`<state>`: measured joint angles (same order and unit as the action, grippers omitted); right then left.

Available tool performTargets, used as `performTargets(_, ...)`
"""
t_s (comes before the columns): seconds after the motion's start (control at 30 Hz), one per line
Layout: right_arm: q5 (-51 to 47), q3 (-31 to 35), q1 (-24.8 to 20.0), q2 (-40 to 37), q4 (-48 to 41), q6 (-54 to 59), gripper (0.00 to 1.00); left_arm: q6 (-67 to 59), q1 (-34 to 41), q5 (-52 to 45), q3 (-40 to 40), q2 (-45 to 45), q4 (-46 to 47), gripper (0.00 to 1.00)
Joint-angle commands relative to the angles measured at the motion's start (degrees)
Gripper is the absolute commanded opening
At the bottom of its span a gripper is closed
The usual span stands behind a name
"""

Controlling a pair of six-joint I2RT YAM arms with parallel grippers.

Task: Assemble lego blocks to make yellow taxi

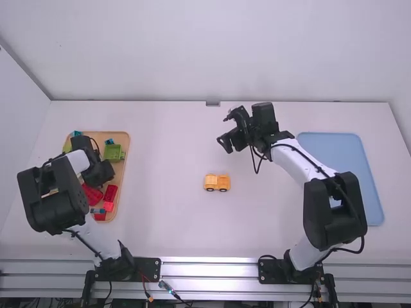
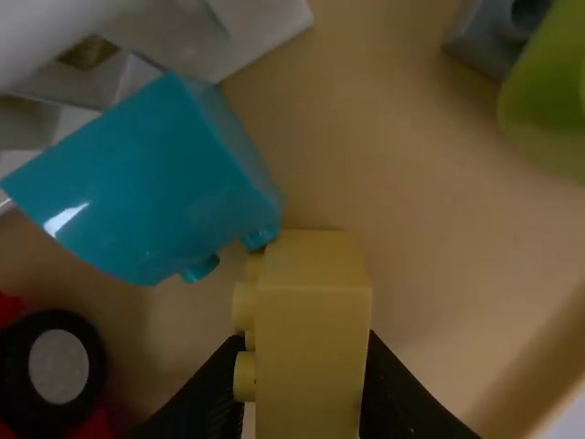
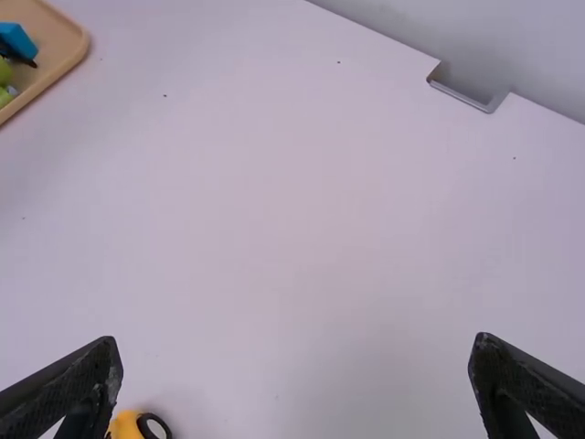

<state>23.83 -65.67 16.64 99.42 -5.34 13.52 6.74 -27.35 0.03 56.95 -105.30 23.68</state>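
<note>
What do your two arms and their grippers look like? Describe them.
The left arm and right arm have white links, bulky black joints and thin black cables. The left gripper and right gripper are black and two-fingered.

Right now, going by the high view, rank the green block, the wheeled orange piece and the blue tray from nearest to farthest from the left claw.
1. Green block, on the wooden tray.
2. Wheeled orange piece, near the middle of the table.
3. Blue tray, over on the right side.
</note>
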Motion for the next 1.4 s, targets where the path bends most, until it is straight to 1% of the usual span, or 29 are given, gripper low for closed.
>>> performTargets(0.0,0.1,-1.0,-0.1,-2.1,-0.1,0.0,0.99,0.5,0.4,-0.6,-1.9,-0.9,1.1,0.35)
performTargets(0.1,0.1,-1.0,-0.2,-2.1,-0.1,0.0,0.99,0.5,0.4,-0.6,-1.9,-0.9,1.1,0.34)
performTargets(0.23,0.1,-1.0,-0.1,-2.1,-0.1,0.0,0.99,0.5,0.5,-0.6,-1.9,-0.9,1.1,0.25)
performTargets(0.3,0.1,-1.0,-0.1,-2.1,-0.1,0.0,0.99,0.5,0.3,-0.6,-1.9,-0.9,0.9,0.25)
performTargets(0.33,0.1,-1.0,-0.2,-2.1,-0.1,0.0,0.99,0.5,0.5,-0.6,-1.9,-0.9,0.8,0.21)
performTargets(0.53,0.1,-1.0,0.0,-2.1,-0.1,0.0,0.99,0.3,0.7,-0.6,-1.9,-0.9,0.1,0.16)
performTargets(0.6,0.1,-1.0,-0.3,-2.1,-0.1,0.0,0.99,0.3,0.7,-0.6,-1.9,-0.9,-0.2,0.16)
performTargets(0.67,0.1,-1.0,-0.4,-2.1,-0.2,0.0,0.99,0.3,0.7,-0.6,-1.9,-0.9,-0.2,0.19)
performTargets(0.7,0.1,-1.0,-0.5,-2.1,-0.2,0.0,0.99,0.3,0.7,-0.6,-1.9,-0.9,-0.2,0.23)
performTargets(0.77,0.1,-1.0,-0.5,-2.1,-0.2,0.0,0.99,0.3,0.7,-0.6,-1.9,-0.9,-0.2,0.26)
performTargets(0.8,0.1,-1.0,-0.5,-2.1,-0.2,0.0,0.99,0.3,0.7,-0.6,-1.9,-0.9,-0.2,0.23)
performTargets(0.83,0.1,-1.0,-0.5,-2.1,-0.3,0.0,0.99,0.4,0.7,-0.6,-1.9,-0.9,-0.2,0.12)
performTargets(0.87,0.1,-1.0,-0.5,-2.1,-0.3,0.0,0.99,0.4,0.7,-0.6,-1.9,-0.9,-0.2,0.04)
performTargets(0.97,0.1,-1.0,-0.5,-2.1,-0.3,0.0,0.99,0.3,0.7,-0.6,-1.9,-0.9,-0.2,0.03)
performTargets(1.07,0.1,-1.0,-0.5,-2.1,-0.3,0.0,0.99,0.3,0.7,-0.6,-1.9,-0.9,-0.2,0.05)
performTargets(1.3,0.1,-1.0,-0.5,-2.1,-0.3,0.0,0.99,0.4,0.7,-0.6,-1.9,-0.9,-0.2,0.05)
performTargets(1.33,0.1,-1.0,-0.5,-2.1,-0.3,0.0,0.99,0.3,0.7,-0.6,-1.9,-0.9,-0.2,0.06)
performTargets(1.37,0.1,-1.0,-0.5,-2.1,-0.3,0.0,0.99,0.3,0.7,-0.6,-1.9,-0.9,-0.2,0.12)
